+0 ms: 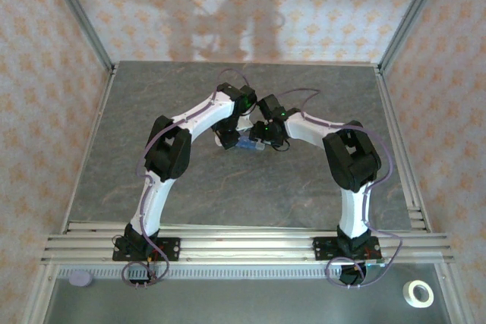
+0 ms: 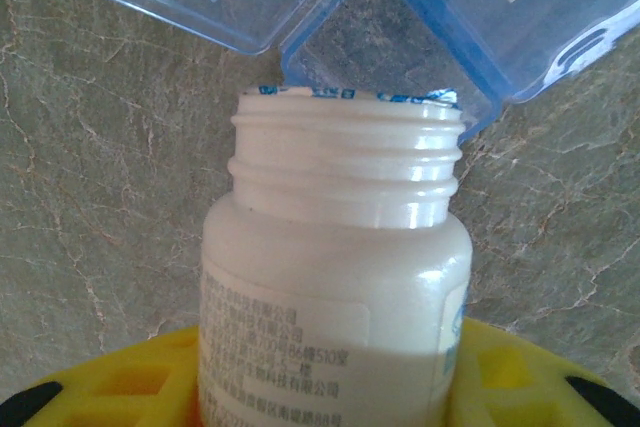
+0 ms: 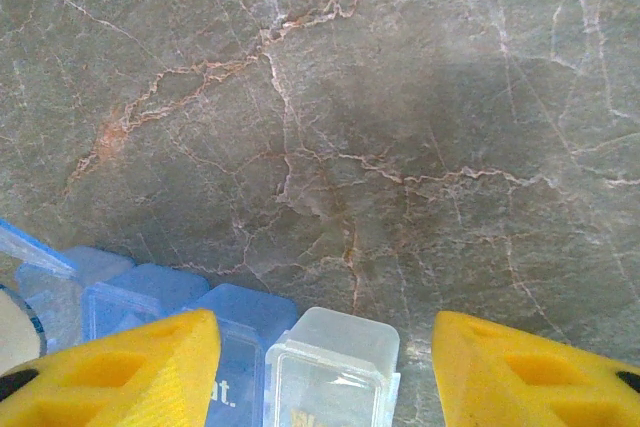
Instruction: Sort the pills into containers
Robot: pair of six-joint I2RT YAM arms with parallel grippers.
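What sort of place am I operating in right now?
Probably a purpose-built robot test booth: a marble-patterned tabletop, aluminium frame rails along the near edge, and wallpapered panels closing it in on three sides.

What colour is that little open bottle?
The bottle is whitish, with a printed label; it shows best in the left wrist view.

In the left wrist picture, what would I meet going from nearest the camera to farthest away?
yellow fingers → white bottle → blue pill box
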